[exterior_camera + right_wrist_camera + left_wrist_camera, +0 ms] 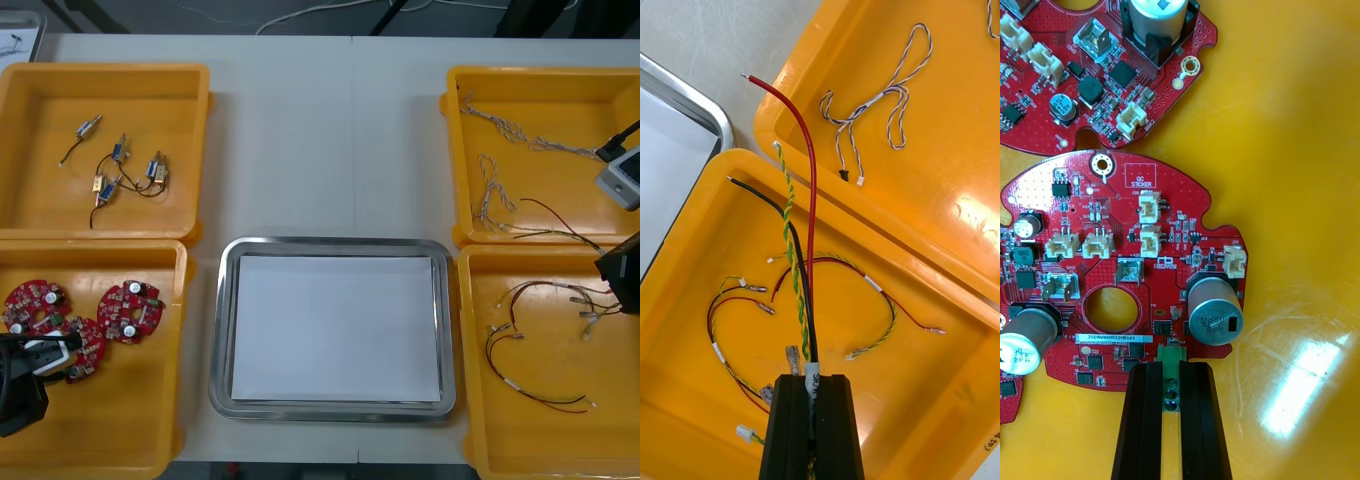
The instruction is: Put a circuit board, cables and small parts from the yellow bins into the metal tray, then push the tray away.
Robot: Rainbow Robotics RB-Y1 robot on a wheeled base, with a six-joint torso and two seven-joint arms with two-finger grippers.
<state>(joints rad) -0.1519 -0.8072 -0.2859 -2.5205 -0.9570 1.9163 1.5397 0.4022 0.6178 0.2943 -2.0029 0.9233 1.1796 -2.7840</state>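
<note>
Left wrist view: left gripper (1171,373) clamps circuit board (1127,225); right wrist view: right gripper (813,384) clamps cables (800,289)

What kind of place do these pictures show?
Probably an electronics kitting bench: yellow bins of circuit boards, cables and small metal parts flank a metal tray. In those bins the left gripper is shut on a board, the right gripper on a cable bundle.

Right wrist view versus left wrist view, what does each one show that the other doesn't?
Right wrist only: the right claw shut on cables, a blue-white cable, a tray corner. Left wrist only: the left claw shut on a board, a second board beyond it. Both: a bin floor under a shut claw.
</note>
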